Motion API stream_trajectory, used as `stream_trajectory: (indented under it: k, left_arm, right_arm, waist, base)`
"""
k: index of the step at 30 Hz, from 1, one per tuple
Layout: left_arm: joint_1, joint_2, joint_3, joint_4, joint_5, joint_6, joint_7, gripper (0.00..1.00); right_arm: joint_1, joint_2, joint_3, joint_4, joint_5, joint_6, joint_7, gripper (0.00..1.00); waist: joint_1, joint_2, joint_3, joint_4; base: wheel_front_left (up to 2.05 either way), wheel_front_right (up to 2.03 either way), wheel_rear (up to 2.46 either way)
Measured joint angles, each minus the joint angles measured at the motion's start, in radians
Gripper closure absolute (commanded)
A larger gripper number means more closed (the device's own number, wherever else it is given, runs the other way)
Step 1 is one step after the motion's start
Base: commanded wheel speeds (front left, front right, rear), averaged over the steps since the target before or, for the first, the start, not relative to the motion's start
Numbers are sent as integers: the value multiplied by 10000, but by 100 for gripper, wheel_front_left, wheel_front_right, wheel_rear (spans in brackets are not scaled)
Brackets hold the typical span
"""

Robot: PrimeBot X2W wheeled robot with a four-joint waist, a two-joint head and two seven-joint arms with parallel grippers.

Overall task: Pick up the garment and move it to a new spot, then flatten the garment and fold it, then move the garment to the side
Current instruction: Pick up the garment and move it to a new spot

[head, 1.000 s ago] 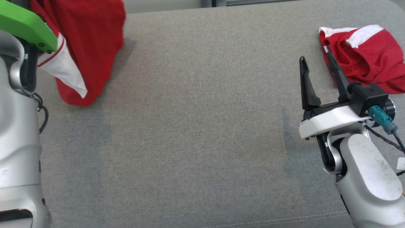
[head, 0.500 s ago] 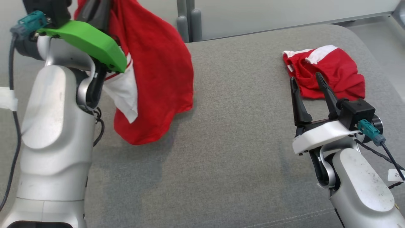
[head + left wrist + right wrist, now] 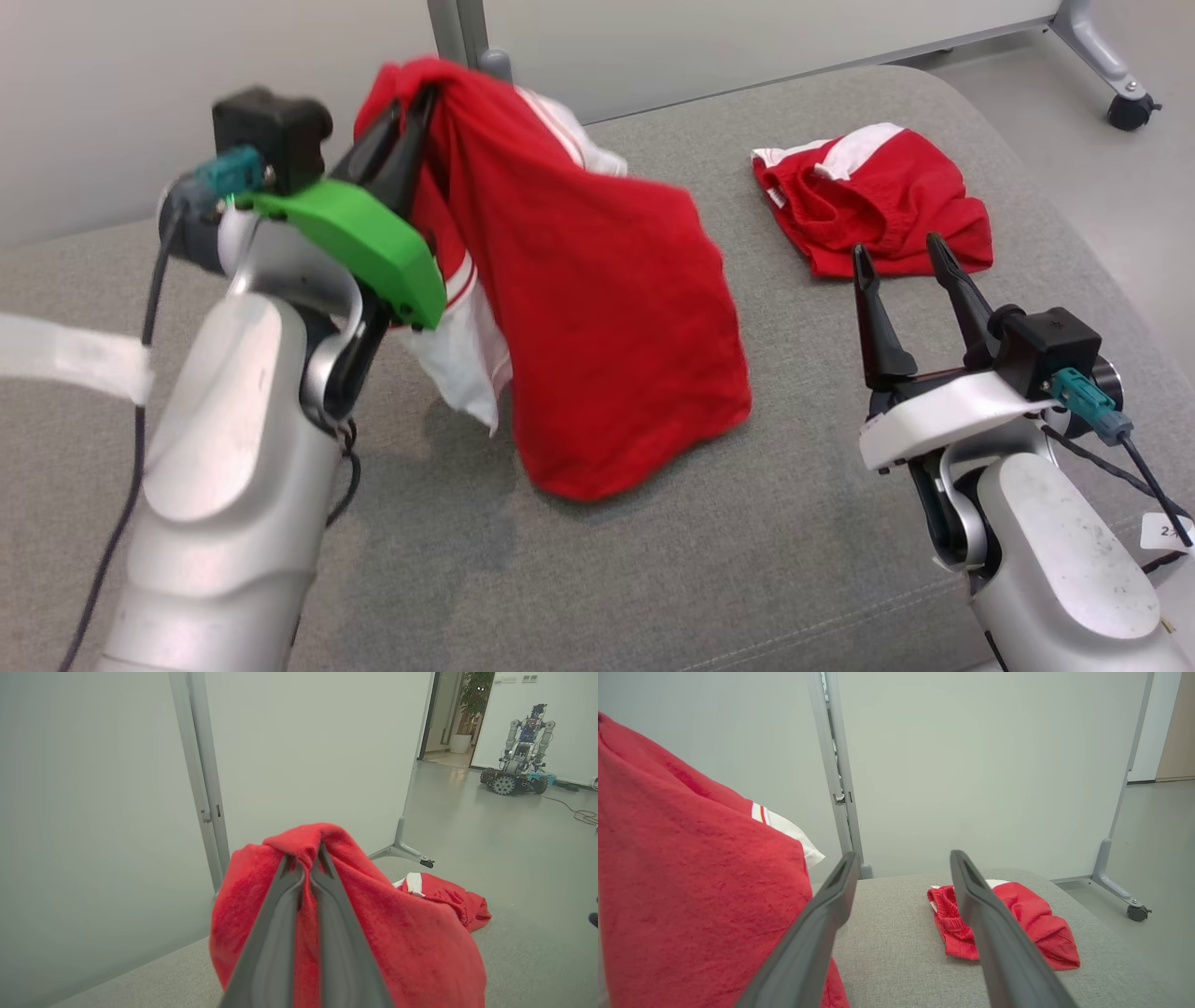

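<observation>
garment [image 3: 607, 327]: red with a white side panel [image 3: 457, 364], hanging from the left pincer [image 3: 420, 98] over the left-middle of the grey fabric-covered counter [image 3: 653, 579]. Pincer is clenched on a bunched fold at the top.

vs 1 s ago: the head camera has swung up and across, so the whole frame shifted. Back then the garment sat in the top-left corner with its upper part cropped; now the pinch point and the full drape are in frame. The gap between the garment and the right pincer [image 3: 896, 250] is much narrower. Right pincer unchanged: released, fingers spread, nothing between them.

per view:
- left wrist: both fingers pressed together on the red fold, left pincer [image 3: 306, 858] and garment [image 3: 397, 933]. Past a partition post [image 3: 201, 765] it shows open floor and another wheeled robot [image 3: 518, 765].
- right wrist: right pincer [image 3: 903, 855] points at a second red-and-white garment [image 3: 1041, 928] lying crumpled on the counter's far right. The held garment [image 3: 691, 882] takes up the left side.
- head: second garment [image 3: 878, 196] lies just beyond the right fingertips; caster [image 3: 1130, 110] top right.

unclear:
- can't tell whether the lower hem touches the counter or hangs just above it
- garment's right edge is motion-blurred in head view
- second garment is partly behind the held one in left wrist view and behind a finger in right wrist view
- both wrist views cut off the garment's bottom
</observation>
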Motion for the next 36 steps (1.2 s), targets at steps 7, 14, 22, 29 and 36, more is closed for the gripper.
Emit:
stream_trajectory:
  k: [7, 14, 22, 29, 36]
  left_arm:
    - [2252, 0, -90, 1016, -192, 230, -991, 100]
    - [2912, 15, -219, 1461, -134, 470, -1921, 100]
    - [3362, 13, -366, 2163, 40, 911, -2849, 53]
    - [3366, 13, -378, 2495, 8, 1005, -3078, 0]
    - [3365, 10, -732, 2424, -263, 1070, -3252, 0]
  right_arm:
    - [206, 12, -92, 52, 31, -12, -69, 0]
    - [211, 17, -86, 88, 31, -10, -69, 0]
    - [237, 184, 73, 228, 92, 79, -71, 0]
    - [237, 228, 75, 372, 105, 134, -73, 0]
    - [249, 222, -94, 468, 121, 132, -73, 0]
  waist:
    - [0, 0, 201, -113]
    - [0, 0, 181, -88]
    - [0, 0, 107, -55]
    - [0, -1, 73, -15]
    - [0, 0, 1, 141]
  base:
    - [0, 0, 0]
    - [0, 0, 0]
    - [0, 0, 0]
    - [0, 0, 0]
    - [0, 0, 0]
